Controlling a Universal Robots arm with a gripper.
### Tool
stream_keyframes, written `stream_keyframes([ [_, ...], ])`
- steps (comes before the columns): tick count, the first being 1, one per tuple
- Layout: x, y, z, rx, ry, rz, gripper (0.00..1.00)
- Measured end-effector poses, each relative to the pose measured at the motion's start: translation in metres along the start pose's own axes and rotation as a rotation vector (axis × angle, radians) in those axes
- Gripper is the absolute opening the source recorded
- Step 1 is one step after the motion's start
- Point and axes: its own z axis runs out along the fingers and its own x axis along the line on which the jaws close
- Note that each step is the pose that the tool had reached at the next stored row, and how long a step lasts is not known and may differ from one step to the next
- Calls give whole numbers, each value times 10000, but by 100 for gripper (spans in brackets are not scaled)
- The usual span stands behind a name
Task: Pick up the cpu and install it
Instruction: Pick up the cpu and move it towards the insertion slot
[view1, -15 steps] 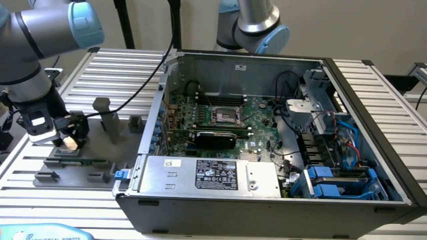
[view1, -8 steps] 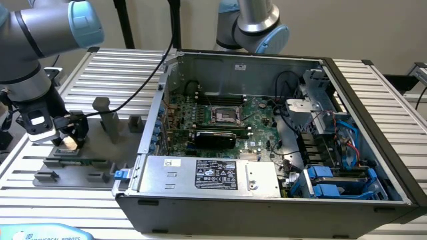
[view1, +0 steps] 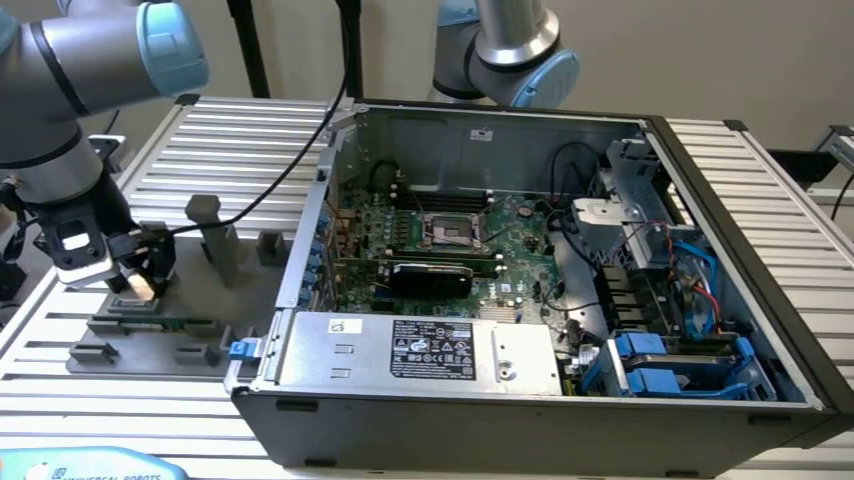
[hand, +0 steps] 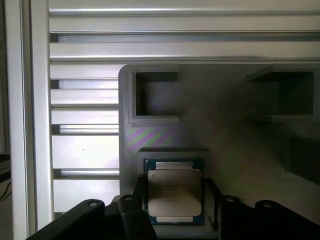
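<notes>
The gripper (view1: 136, 287), jaws open around the cpu (hand: 175, 196), hangs over the grey fixture (hand: 225, 150) on a slatted table (view1: 240, 125) beside the open computer case (view1: 534, 385)

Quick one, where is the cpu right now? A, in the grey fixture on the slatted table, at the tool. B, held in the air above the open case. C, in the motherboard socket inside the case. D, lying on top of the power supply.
A: the cpu lies in a recess of the grey fixture on the slatted table, with the tool right at it, outside the computer case.
</notes>
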Motion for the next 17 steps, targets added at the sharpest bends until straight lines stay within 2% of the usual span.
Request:
stream_keyframes([
  [7,-1,1,-27,-4,-5,0,55],
  [10,-1,3,-129,-9,-2,0,55],
  [17,-2,10,-448,-15,0,0,55],
])
